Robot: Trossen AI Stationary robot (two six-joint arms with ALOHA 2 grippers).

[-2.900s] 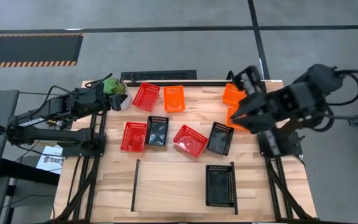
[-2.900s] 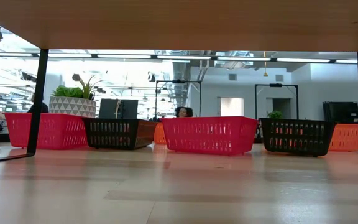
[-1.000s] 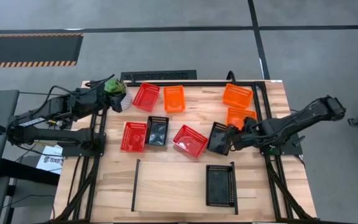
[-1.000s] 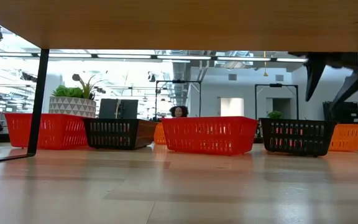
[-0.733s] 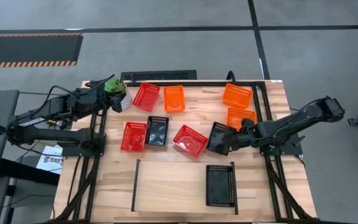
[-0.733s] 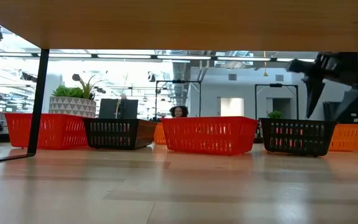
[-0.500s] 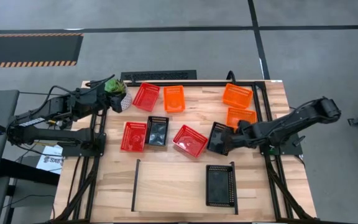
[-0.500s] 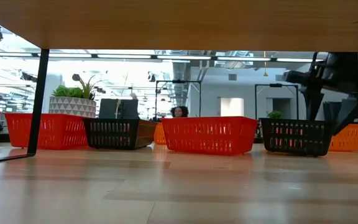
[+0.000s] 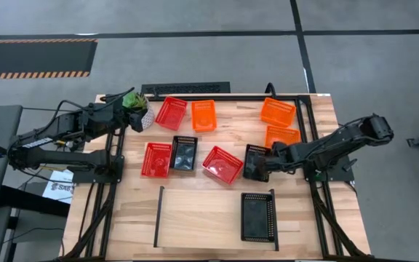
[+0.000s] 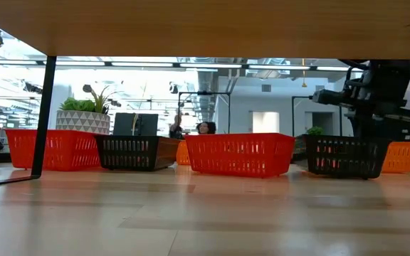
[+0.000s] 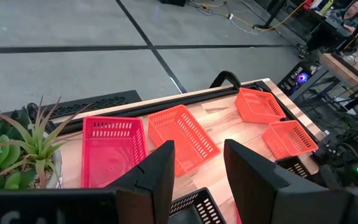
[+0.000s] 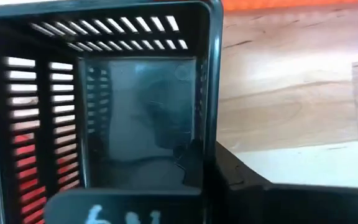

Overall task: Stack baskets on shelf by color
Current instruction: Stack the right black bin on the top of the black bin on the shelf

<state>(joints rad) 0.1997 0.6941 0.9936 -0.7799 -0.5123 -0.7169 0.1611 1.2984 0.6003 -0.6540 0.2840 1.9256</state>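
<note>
Several red, orange and black baskets lie scattered over the far half of the table. One black basket stands on the shelf at its right end. My right gripper is down at another black basket, right of the table's middle, and is shut on it. That basket rests on its bottom on the table. My left gripper hovers open at the far left corner, beside the potted plant, with nothing between its fingers. My right gripper holds the black basket's right-hand wall, one finger inside the basket and one outside. The fingers come steeply from above, slanting in from the table's right. The basket's bottom rests on the table.
A red basket lies just left of the held one, and an orange basket just beyond it. A black basket and a red one lie further left. The shelf's left and middle parts are bare wood.
My right gripper has come down and toward the table's left, onto the right wall of the black basket, and has shut on it.
</note>
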